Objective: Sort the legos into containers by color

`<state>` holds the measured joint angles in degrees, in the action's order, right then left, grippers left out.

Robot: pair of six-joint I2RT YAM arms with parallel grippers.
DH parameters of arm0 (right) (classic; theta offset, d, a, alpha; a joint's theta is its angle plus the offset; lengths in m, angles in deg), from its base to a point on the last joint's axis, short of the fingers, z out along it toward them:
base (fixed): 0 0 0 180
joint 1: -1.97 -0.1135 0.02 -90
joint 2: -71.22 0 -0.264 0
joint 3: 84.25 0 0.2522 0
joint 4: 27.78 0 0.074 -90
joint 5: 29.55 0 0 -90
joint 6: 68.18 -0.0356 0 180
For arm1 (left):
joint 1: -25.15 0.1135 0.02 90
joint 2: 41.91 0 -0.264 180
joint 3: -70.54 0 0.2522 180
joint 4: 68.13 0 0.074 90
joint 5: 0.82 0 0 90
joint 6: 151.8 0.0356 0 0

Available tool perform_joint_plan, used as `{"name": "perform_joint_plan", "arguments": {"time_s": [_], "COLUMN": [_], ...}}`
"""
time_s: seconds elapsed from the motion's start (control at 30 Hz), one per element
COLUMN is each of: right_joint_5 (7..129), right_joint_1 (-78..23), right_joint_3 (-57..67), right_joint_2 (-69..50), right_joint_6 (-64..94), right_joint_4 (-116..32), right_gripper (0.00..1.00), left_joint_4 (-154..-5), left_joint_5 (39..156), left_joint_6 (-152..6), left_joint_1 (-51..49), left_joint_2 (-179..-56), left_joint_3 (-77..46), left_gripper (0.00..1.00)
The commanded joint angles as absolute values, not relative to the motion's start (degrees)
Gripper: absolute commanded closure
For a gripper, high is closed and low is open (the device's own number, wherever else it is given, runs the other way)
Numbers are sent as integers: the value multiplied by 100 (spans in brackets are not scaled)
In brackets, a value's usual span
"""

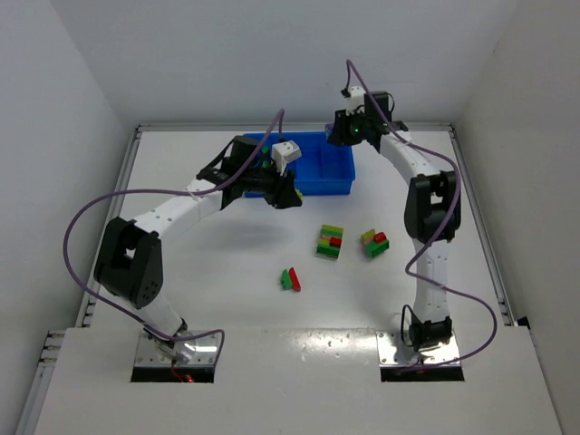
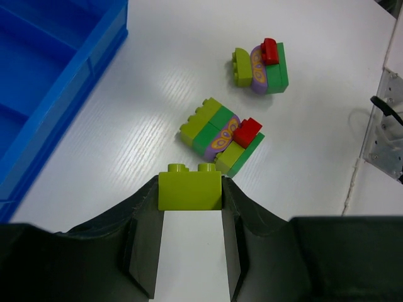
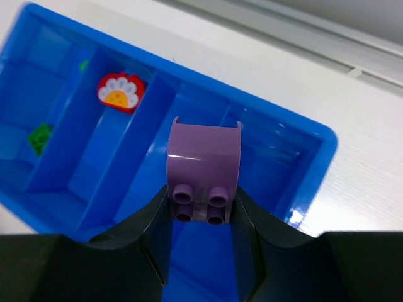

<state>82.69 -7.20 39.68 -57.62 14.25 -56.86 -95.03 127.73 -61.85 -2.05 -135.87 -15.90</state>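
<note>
Legos, glossy moulded plastic, studded.
- One lime two-stud brick (image 2: 190,187), clamped in the left gripper (image 2: 190,204) over the white table (image 2: 126,145), beside the tray.
- One purple curved four-stud brick (image 3: 203,160), pinched by the right gripper (image 3: 201,211) above the tray.
- Three loose on the table: large clump (image 1: 330,242), right-hand clump (image 1: 375,243), red-green pair (image 1: 290,279).

Blue tray (image 3: 329,137), four compartments, smooth walls.
- One red flower-printed piece (image 3: 119,92).
- Green pieces.

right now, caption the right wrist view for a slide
Right claw holds a purple lego above the blue tray, a red flower piece in one compartment
</note>
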Motion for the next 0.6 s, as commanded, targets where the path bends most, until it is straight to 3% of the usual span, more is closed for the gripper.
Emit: {"name": "perform_joint_plan", "arguments": {"time_s": [0.0,0.5,0.57], "right_joint_5": [7707,5852,5799], "right_joint_1": [-883,-1209,-1209], "right_joint_3": [4333,4491,4430], "right_joint_2": [-6017,-6484,-6536], "right_joint_6": [1540,2340,2445], "right_joint_4": [-5543,-5315,-5315], "right_gripper": [100,100,96], "left_joint_4": [-9261,-9156,-9156], "left_joint_5": [12654,12601,12601], "left_joint_6": [-6223,-6329,-6329], "left_joint_1": [-131,-131,-131], "left_joint_2": [-13367,-13586,-13587], "left_joint_3": [-1555,-1555,-1555], "left_gripper": [97,96,96]}}
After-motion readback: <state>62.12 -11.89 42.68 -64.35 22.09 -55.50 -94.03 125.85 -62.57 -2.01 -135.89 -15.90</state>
